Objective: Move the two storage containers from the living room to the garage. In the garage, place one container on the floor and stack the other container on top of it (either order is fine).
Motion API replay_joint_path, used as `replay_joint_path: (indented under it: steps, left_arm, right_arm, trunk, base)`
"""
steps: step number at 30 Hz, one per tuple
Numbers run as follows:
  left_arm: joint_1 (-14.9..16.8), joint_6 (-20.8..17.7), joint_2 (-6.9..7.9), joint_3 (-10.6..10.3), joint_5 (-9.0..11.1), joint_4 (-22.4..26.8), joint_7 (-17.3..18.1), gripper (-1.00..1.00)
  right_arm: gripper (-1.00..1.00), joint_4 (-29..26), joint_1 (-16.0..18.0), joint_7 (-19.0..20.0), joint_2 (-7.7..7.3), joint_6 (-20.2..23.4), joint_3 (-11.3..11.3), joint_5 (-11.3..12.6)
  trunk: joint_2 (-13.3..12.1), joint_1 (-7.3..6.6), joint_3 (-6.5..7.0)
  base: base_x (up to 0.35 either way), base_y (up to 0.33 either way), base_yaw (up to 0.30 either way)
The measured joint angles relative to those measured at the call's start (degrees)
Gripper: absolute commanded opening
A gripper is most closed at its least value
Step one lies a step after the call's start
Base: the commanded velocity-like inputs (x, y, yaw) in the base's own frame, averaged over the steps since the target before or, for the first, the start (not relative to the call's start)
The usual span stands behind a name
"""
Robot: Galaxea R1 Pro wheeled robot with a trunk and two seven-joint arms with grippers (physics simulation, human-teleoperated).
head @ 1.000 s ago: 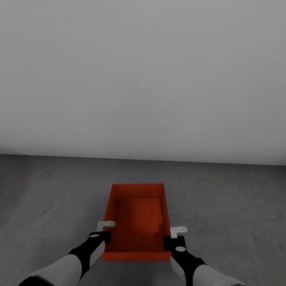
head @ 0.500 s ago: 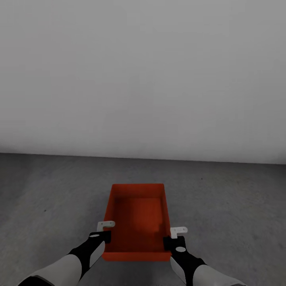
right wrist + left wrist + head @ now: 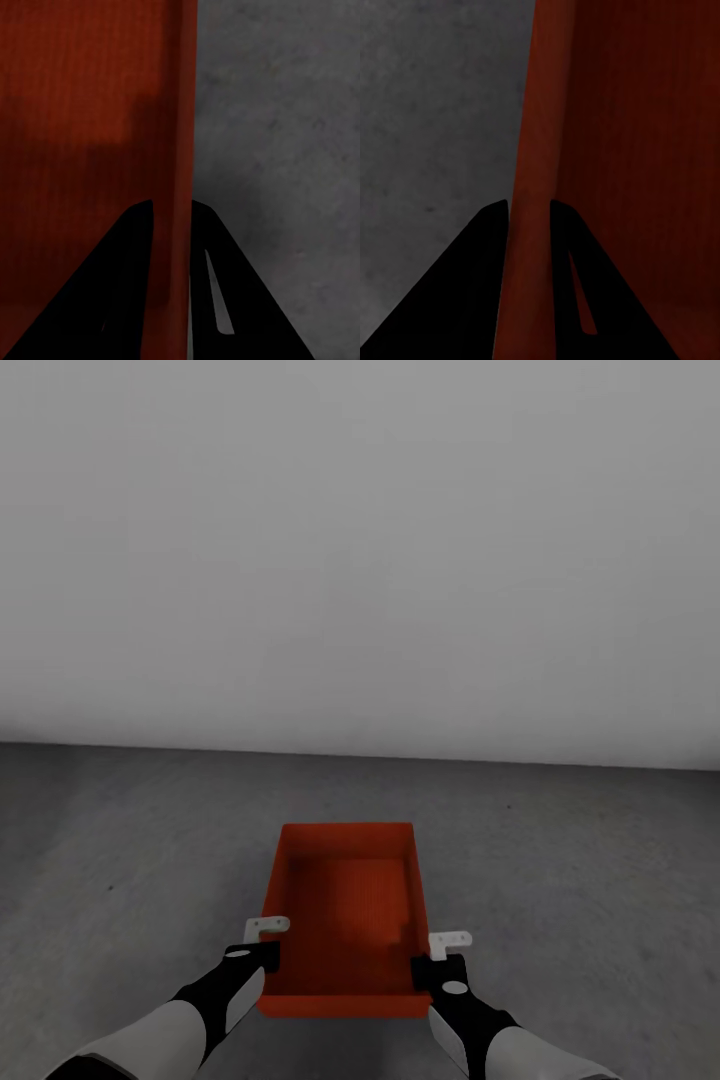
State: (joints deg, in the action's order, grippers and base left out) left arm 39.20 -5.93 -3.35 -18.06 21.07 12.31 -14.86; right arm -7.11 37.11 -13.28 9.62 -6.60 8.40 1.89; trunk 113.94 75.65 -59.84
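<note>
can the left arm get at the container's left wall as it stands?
Likely yes: the left gripper already straddles the left wall of the storage container, one finger on each side, with nothing else in the way. The right gripper does likewise on the right wall.

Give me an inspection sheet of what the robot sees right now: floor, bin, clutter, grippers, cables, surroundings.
Surface: dark grey speckled floor, bare around the bin.
Job's things: one orange-red bin, open top, nothing inside it; I cannot tell whether it rests on the floor or is held just above it.
Clutter: nothing seen.
Grippers: left gripper has its fingers astride the bin's left wall; right gripper has its fingers astride the right wall. Both grip near the bin's near end.
Cables: nothing seen.
Surroundings: plain white-grey wall ahead, meeting the floor behind the bin.
</note>
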Motion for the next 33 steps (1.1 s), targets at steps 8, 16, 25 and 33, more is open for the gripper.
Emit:
replay_joint_path:
  steps: [8, 16, 25, 33]
  left_arm:
    - [0.0, 0.1, 0.01, -0.1, 0.1, 0.0, 0.0, -1.00]
    - [0.0, 0.1, 0.01, 0.0, 0.0, 0.0, 0.0, -1.00]
    - [0.0, 0.0, 0.03, -0.1, 0.1, 0.0, 0.0, -1.00]
    - [0.0, 0.0, 0.03, -0.1, 0.1, 0.1, 0.0, -1.00]
  right_arm:
    - [-1.00, -0.1, 0.0, 0.0, -0.01, 0.0, 0.1, 0.0]
    - [-1.00, -0.1, 0.0, 0.0, 0.00, 0.0, 0.0, 0.0]
    - [-1.00, -0.1, 0.0, 0.0, 0.00, 0.0, 0.0, 0.0]
    - [-1.00, -0.1, 0.0, 0.0, 0.00, 0.0, 0.0, 0.0]
  trunk:
    - [3.2, 1.76, -1.44]
    - [6.4, 3.52, -2.87]
    - [10.0, 5.49, -4.49]
    - [13.2, 7.25, -5.92]
  base:
    - [0.000, 0.000, 0.000]
    - [0.000, 0.000, 0.000]
    - [0.000, 0.000, 0.000]
    - [0.000, 0.000, 0.000]
